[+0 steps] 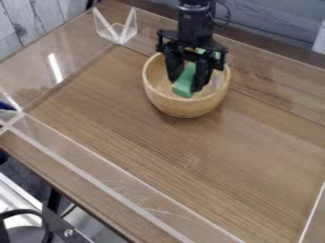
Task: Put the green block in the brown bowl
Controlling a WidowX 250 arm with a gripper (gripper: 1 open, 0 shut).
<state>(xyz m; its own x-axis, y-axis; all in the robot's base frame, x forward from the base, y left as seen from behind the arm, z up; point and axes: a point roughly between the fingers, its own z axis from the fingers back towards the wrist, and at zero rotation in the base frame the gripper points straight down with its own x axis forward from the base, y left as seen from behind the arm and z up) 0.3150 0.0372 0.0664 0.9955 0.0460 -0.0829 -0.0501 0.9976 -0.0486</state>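
The brown bowl (185, 98) is a round tan wooden bowl standing on the wooden table toward the back centre. My black gripper (189, 74) points straight down over the bowl's inside. It is shut on the green block (188, 80), a bright green bar that hangs upright between the fingers, its lower end down inside the bowl's rim. Whether the block touches the bowl's floor cannot be told.
A clear plastic wall (76, 157) runs along the near and left edges of the wooden table (191, 171). A small clear plastic stand (114, 26) sits at the back left corner.
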